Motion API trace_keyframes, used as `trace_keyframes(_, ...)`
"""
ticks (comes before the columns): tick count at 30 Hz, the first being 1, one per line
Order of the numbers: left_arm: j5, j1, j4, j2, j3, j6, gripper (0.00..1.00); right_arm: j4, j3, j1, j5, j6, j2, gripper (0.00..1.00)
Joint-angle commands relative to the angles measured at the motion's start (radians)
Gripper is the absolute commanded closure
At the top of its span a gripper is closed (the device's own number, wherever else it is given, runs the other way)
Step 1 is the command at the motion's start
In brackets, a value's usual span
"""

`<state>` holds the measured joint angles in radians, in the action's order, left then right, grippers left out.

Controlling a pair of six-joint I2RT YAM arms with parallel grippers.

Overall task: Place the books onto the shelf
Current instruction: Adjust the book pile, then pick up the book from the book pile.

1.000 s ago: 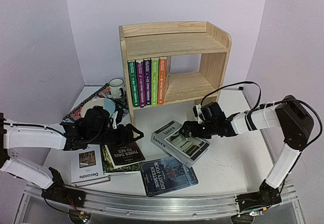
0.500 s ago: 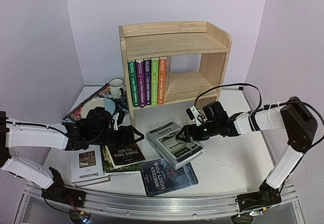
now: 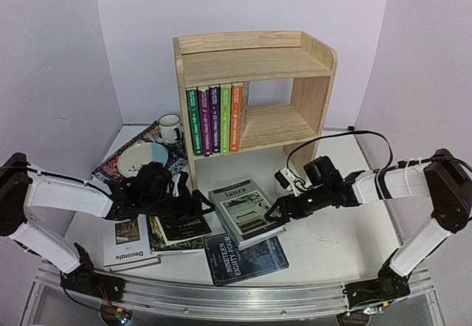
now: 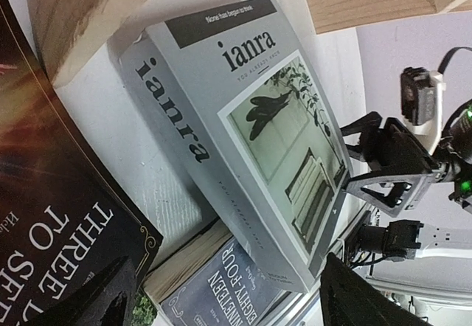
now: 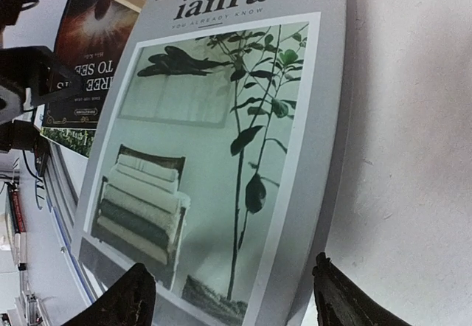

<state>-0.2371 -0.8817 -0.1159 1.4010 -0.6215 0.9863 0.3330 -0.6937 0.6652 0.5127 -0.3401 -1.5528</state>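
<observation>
The left gripper (image 3: 198,208) is held wide open and empty at 9 o'clock of the grey ianra book (image 3: 240,206). The right gripper (image 3: 275,212), likewise spread, is set at its 3 o'clock edge; contact cannot be judged. The book is laid at 6 o'clock of the shelf (image 3: 254,64).

In the shelf (image 3: 254,64), lower tier, left end, stand five books (image 3: 215,118). Before the shelf lies ianra (image 3: 245,209), overlapping a nearer book (image 3: 247,256). A mug (image 3: 170,127) sits left of the shelf.

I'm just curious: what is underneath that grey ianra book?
The grey ianra book overlaps the dark Nineteen Eighty-Four book at its near edge; its far end lies on the white table. Whatever is under its middle is covered.
</observation>
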Motion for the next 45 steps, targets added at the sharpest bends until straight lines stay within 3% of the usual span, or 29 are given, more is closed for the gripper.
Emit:
trace_keyframes(1, 0.002, -0.031, -0.057, 0.063, -0.054, 0.1, 0.1, -0.033, 0.017, 0.017, 0.025, -0.023, 0.086, 0.28)
trace_keyframes(10, 0.024, -0.064, -0.211, 0.155, -0.024, 0.288, 0.09, -0.083, -0.005, 0.049, 0.024, -0.029, 0.082, 0.37)
trace_keyframes(16, 0.026, -0.063, -0.251, 0.198, -0.024, 0.363, 0.11, -0.115, -0.019, 0.055, 0.018, -0.014, 0.077, 0.38)
trace_keyframes(24, 0.024, -0.062, -0.402, 0.27, 0.01, 0.473, 0.2, -0.115, -0.031, 0.063, 0.02, -0.015, 0.068, 0.38)
trace_keyframes(31, 0.021, -0.058, -0.577, 0.322, 0.055, 0.525, 0.26, -0.115, -0.04, 0.065, 0.033, -0.016, 0.06, 0.38)
trace_keyframes(45, 0.019, -0.059, -0.768, 0.415, 0.048, 0.541, 0.35, -0.12, -0.056, 0.067, 0.049, -0.022, 0.046, 0.38)
